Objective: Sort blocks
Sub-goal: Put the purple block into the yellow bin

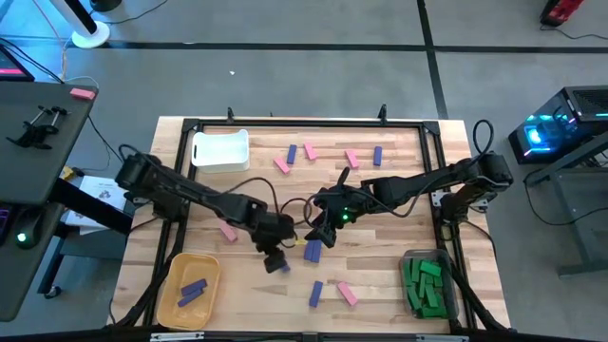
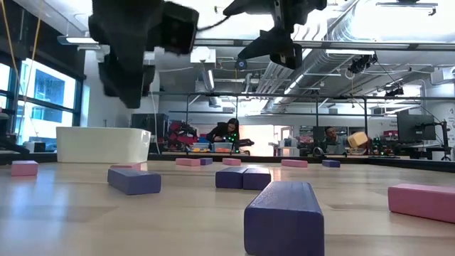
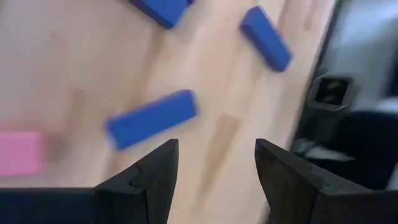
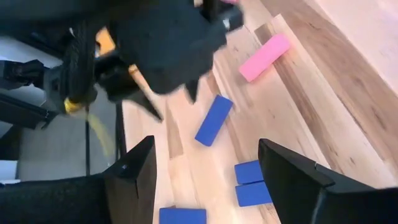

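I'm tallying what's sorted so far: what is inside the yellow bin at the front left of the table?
From above, the yellow bin holds two blue-purple blocks lying side by side. No other colour shows inside, and nothing covers it; the left claw is off to its side, over the table.

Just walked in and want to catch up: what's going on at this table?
Two robot arms are sorting coloured blocks into bins. The left gripper and right gripper hover open and empty mid-table over blue-purple blocks. Green blocks fill the clear bin, two blue-purple ones lie in the yellow bin, and pink blocks remain loose.
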Robot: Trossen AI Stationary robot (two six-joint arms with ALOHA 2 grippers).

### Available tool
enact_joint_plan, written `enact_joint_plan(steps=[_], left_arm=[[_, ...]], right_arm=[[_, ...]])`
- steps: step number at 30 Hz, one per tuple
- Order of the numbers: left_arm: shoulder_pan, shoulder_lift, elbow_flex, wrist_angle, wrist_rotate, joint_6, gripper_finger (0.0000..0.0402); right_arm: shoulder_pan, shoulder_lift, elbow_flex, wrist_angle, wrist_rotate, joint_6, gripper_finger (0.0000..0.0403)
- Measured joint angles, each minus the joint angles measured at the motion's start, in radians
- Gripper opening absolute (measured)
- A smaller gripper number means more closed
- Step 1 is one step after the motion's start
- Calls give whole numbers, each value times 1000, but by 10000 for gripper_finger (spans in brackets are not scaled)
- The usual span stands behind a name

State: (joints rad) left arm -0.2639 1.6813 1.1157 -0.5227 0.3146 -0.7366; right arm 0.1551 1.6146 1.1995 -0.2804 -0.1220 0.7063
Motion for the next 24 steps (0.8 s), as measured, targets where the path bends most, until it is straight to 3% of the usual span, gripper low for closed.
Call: enact_joint_plan(steps=[7, 12, 16, 24], left_arm=[[-99, -25, 7, -27, -325, 652, 200], [-127, 44, 7, 64, -351, 1001, 200], [-120, 104, 6, 89, -338, 1077, 200], [-81, 132, 7, 83, -169, 1071, 200]], right_arm=[[10, -95, -2, 148, -12, -32, 213], [11, -211, -2, 184, 26, -2, 213], [15, -272, 0, 187, 87, 50, 213], [44, -273, 0, 141, 176, 103, 213]])
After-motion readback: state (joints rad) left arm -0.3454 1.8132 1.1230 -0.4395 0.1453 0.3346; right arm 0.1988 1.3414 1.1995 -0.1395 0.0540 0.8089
